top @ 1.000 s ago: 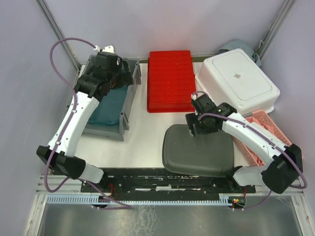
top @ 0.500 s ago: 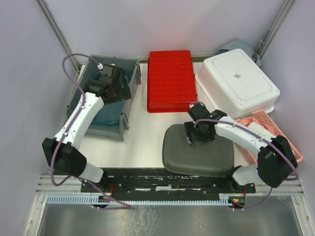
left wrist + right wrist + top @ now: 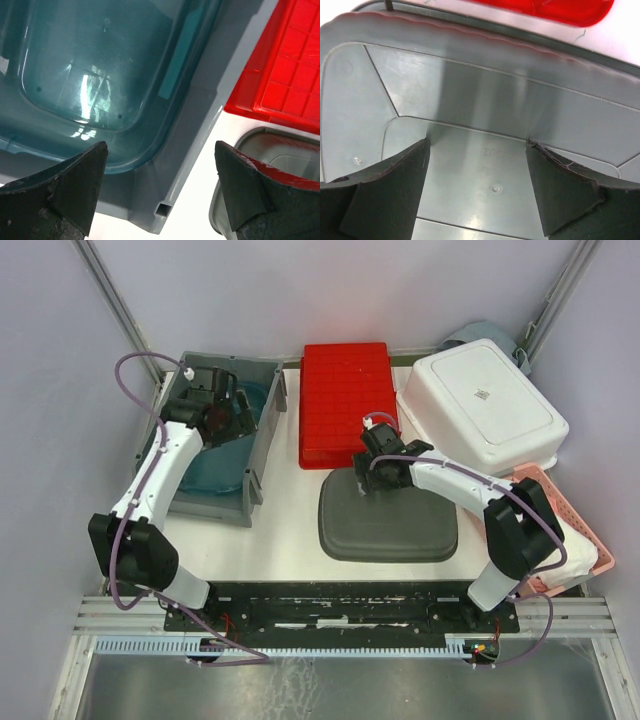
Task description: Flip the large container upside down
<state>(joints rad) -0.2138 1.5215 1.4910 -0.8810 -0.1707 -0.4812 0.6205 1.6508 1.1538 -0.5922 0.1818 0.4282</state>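
Large container (image 3: 390,525) has slid toward the red tray (image 3: 345,400), still unflipped. My right gripper (image 3: 477,150) hovers spread and empty at its far rim.

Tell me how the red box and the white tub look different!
The red box has a grid of little squares on top; the white tub is smooth with one small label. The red box sits straight; the white tub is turned at an angle. The white tub's corners look rounder than the red box's. Both seem to lie bottom up, side by side.
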